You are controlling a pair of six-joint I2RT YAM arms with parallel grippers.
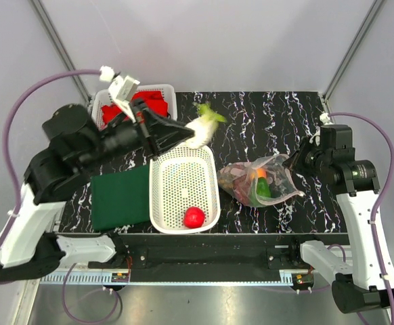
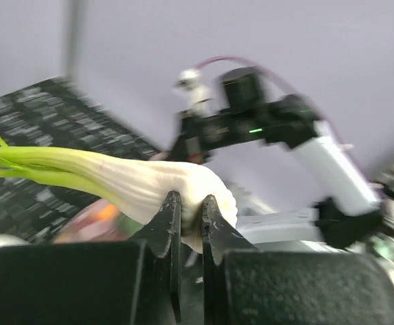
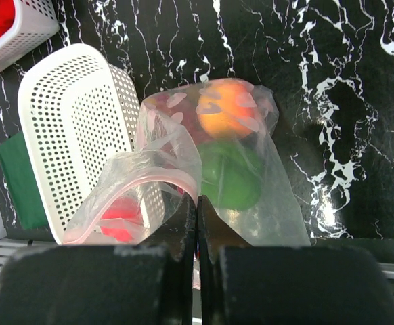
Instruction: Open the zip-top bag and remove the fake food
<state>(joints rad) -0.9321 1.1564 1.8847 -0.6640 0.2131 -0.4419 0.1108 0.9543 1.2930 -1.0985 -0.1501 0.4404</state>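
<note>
Leek pinched in left jaws, bag in right.

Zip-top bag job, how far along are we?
Done: the zip-top bag is open and the red apple lies in the white basket. In hand: the left gripper clamps the leek while the right gripper pinches the bag's plastic. Left: the orange peach and green pepper, at least, inside the bag.

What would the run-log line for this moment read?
left gripper: shut on leek, aloft | right gripper: shut on zip-top bag | apple: in basket | peach, pepper: in bag
</note>
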